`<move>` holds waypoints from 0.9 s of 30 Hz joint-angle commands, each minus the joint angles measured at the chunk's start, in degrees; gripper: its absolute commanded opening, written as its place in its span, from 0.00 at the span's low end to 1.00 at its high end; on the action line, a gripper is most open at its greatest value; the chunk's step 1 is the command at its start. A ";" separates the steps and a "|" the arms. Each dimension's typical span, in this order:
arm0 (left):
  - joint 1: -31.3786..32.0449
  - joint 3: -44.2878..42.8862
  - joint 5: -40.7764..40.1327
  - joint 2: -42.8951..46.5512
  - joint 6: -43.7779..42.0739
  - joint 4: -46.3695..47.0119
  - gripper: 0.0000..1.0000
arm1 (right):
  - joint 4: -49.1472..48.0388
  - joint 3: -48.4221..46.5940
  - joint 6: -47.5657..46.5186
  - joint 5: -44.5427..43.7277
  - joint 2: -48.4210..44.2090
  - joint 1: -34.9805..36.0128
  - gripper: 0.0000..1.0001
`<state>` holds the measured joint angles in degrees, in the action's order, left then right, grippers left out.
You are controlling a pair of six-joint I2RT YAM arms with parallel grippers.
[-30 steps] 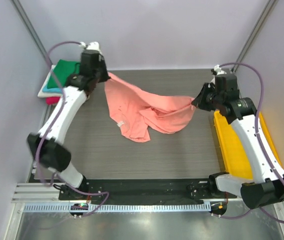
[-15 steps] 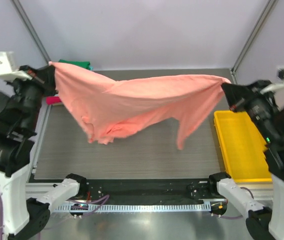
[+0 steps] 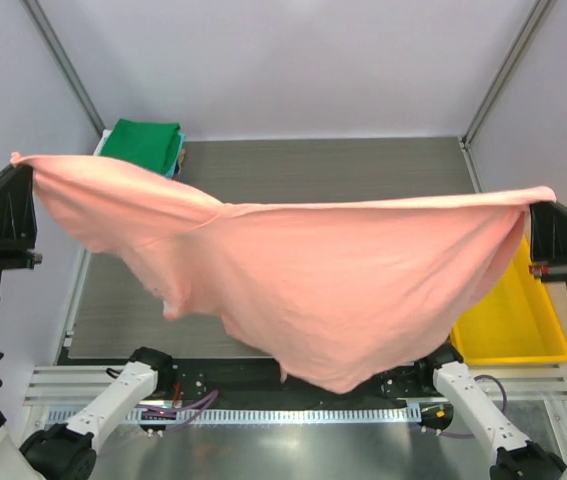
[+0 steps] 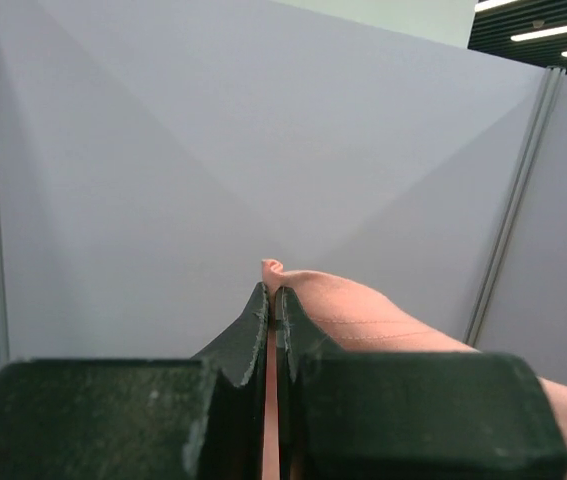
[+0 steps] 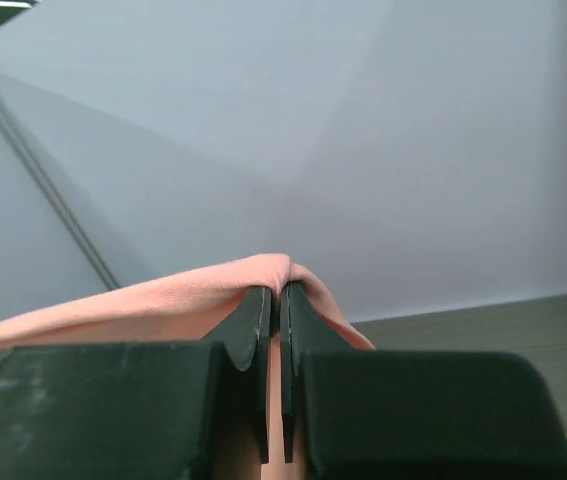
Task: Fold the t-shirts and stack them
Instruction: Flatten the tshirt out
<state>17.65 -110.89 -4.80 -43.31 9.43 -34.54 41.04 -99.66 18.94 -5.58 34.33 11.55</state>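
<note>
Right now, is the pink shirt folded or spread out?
Spread out. The shirt hangs stretched in the air between the left gripper and right gripper, each shut on an edge.

One salmon-pink cloth short-sleeved t-shirt (image 3: 343,290), one green folded cloth tee (image 3: 143,143) in view, one yellow plastic bin (image 3: 523,332), two black grippers of mine, left gripper (image 4: 270,300), right gripper (image 5: 276,298).

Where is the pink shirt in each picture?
Top external: pink shirt stretched across the middle, hanging between left claw and right claw.
Left wrist: pink shirt pokes past the shut claw tips, running lower right.
Right wrist: pink shirt drapes over the shut claw tips, running left.
Shared landmark: the pinched shirt corners.
</note>
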 commanded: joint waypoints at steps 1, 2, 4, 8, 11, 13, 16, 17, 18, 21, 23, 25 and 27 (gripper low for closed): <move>-0.07 -3.26 1.37 -9.91 -3.54 1.41 0.00 | 2.20 -1.41 1.10 -10.04 10.66 0.05 0.01; -0.16 -4.24 1.20 -12.04 -3.72 0.89 0.00 | 2.64 -1.68 1.19 -11.54 12.85 0.05 0.01; -0.07 -6.78 0.32 -16.69 -5.29 -0.96 0.00 | 2.91 -1.16 1.36 -13.39 18.98 0.05 0.01; -0.42 -5.84 -6.18 -29.86 -9.16 -2.37 0.00 | 1.33 2.44 2.50 -16.03 29.02 0.05 0.01; -5.23 -1.53 -2.34 -39.08 -9.79 0.44 0.00 | -4.02 7.97 2.60 -16.21 36.84 -0.04 0.01; -8.14 -3.52 4.43 -46.12 -8.56 -1.39 0.00 | -7.11 10.62 2.33 -15.86 41.59 -0.30 0.01; -10.09 -8.79 6.21 -60.72 -11.53 -5.62 0.00 | -7.46 10.27 2.59 -16.65 52.66 -1.35 0.03; -10.70 -10.12 6.38 -63.89 -11.63 -5.80 0.00 | -7.46 9.75 3.03 -16.48 57.21 -1.79 0.10; -11.14 -14.40 6.81 -70.96 -10.85 -6.75 0.02 | -7.64 8.53 2.95 -14.74 60.04 -2.32 0.13; -12.37 -25.72 10.33 -83.29 -5.40 -9.57 0.13 | -7.55 3.71 2.51 -11.48 69.34 -3.64 0.57; -12.29 -30.50 11.12 -87.72 -3.55 -11.85 0.42 | -6.15 -1.73 1.98 -10.41 73.41 -3.73 0.90; -12.11 -31.93 10.86 -88.61 -0.91 -12.39 0.58 | -3.69 -3.78 1.63 -11.63 75.89 -3.73 0.93; -11.50 -30.18 7.19 -86.78 -0.47 -12.21 0.63 | -3.42 -3.18 2.06 -12.69 75.54 -3.64 0.96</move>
<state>5.34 -136.79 3.01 -137.60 5.93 -46.19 37.36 -98.76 21.08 -17.08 113.03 7.66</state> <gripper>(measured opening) 0.607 0.947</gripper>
